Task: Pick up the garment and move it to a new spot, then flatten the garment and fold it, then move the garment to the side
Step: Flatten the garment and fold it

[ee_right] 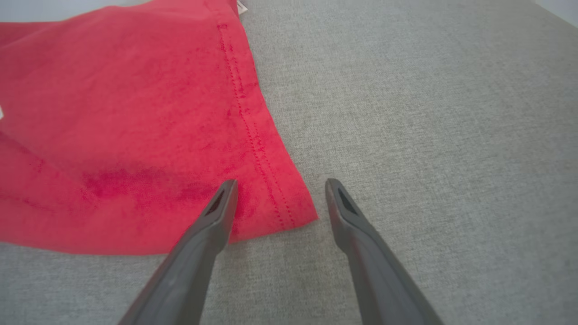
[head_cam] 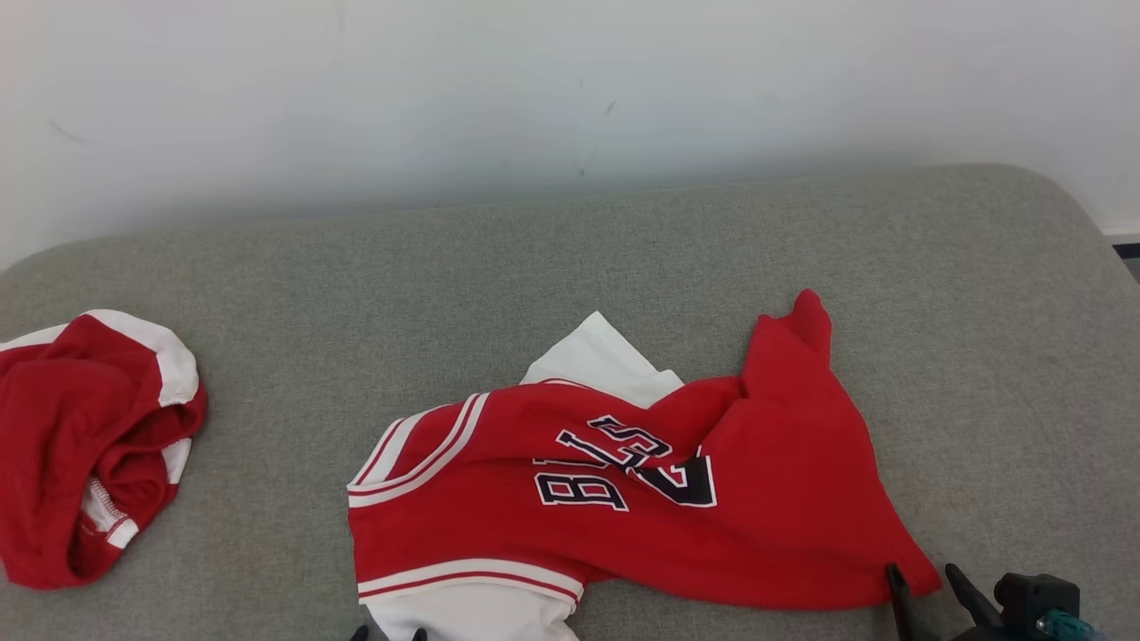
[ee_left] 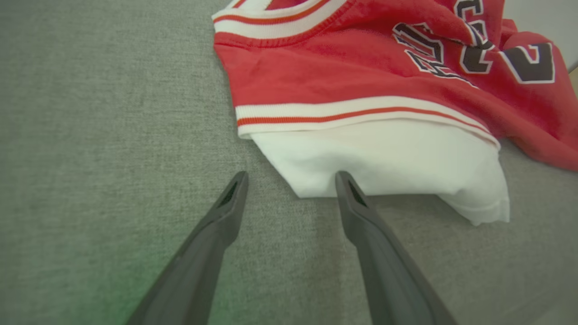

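Left wrist view first: left gripper [ee_left: 291, 180] spread wide with nothing between its fingers. One tip is over bare grey cushion [ee_left: 90, 135], the other right at the edge of the white sleeve [ee_left: 384, 158]; touching or just above, can't tell. Over to the right wrist view: right gripper [ee_right: 281, 185] just as wide, gripping nothing, straddling the hem corner [ee_right: 289, 203] of the jersey [ee_right: 113, 126], one finger over red cloth, the other over cushion. The stitched hem comes through close up there, while the left wrist view gives the striped trim and part of the black number. Head view pulls it together: the jersey lies crumpled at the middle front of the cushion, left gripper at its near-left sleeve, right gripper at its near-right corner. A second red garment [head_cam: 80, 445] sits bunched well apart at the far left, pale wall [head_cam: 570, 89] behind. Count: two grippers, both empty; two red garments; one cushion.
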Controlling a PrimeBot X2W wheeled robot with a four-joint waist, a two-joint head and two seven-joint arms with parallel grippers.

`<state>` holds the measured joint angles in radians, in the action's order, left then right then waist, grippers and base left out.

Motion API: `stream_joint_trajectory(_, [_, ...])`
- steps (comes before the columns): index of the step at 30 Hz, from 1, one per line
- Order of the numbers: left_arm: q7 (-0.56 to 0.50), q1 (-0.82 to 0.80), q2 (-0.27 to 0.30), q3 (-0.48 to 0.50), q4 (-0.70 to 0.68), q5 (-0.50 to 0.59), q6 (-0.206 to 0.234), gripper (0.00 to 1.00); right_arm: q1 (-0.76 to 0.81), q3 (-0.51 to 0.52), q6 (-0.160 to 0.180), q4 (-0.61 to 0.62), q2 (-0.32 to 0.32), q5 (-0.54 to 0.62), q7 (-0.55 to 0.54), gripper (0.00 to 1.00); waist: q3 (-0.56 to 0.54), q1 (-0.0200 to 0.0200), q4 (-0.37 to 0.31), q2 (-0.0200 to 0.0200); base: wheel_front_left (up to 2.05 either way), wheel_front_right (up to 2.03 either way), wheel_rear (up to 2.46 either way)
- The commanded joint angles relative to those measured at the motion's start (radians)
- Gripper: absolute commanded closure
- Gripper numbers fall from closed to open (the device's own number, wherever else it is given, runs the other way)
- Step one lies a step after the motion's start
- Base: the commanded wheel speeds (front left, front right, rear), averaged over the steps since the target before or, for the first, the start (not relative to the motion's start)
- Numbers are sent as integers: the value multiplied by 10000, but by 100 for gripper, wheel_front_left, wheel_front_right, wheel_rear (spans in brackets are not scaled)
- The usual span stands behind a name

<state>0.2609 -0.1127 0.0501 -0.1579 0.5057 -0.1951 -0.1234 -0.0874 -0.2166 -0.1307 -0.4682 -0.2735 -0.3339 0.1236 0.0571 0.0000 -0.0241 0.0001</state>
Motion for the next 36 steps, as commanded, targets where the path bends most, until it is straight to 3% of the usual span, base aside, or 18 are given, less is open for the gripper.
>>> stream_joint_trajectory(1, [23, -111, 9, -39, 128, -60, -38, 0, -121, -46, -1, -113, 26, -47, 70, 0, 79, 0, -52, -1, 0, 0, 0])
stream_joint_trajectory(5, [20, -259, 9, -135, 103, -404, -49, 0, -370, -208, -1, -524, 74, -136, 161, 0, 139, 0, -84, -1, 0, 0, 0])
stream_joint_trajectory(6, [20, -246, 7, -204, 180, -457, -55, 0, -421, -246, -1, -615, 78, -166, 180, 39, 142, 0, -88, -1, 0, 0, 0])
stream_joint_trajectory(7, [20, -252, 6, -300, 273, -453, -60, 34, -460, -294, -1, -727, 93, -189, 171, 62, 140, 0, -91, -1, 0, 0, 0])
stream_joint_trajectory(8, [18, -270, 5, -367, 364, -437, -63, 86, -502, -342, -1, -853, 92, -191, 157, 100, 137, 0, -92, -1, 0, 0, 0])
stream_joint_trajectory(9, [5, -271, 5, -424, 459, -467, -63, 100, -561, -387, -1, -952, 97, -215, 189, 100, 127, 0, -93, -1, 0, 0, 0])
stream_joint_trajectory(21, [29, 411, 11, -14, -663, -224, -62, 100, -516, -632, -1, -761, -94, -868, 999, 100, -281, 0, 6, -1, 0, 0, 0])
stream_joint_trajectory(29, [31, 998, 348, 688, -2536, 177, -39, 100, 80, -1017, -1, 1071, -710, -1932, 386, 100, -575, 0, 31, -1, 0, 0, 0])
stream_joint_trajectory(36, [31, 504, 864, 605, -3545, 466, -51, 100, -68, -1163, -1, 2810, -1212, -3001, -647, 100, -511, 0, -65, -1, 0, 0, 0])
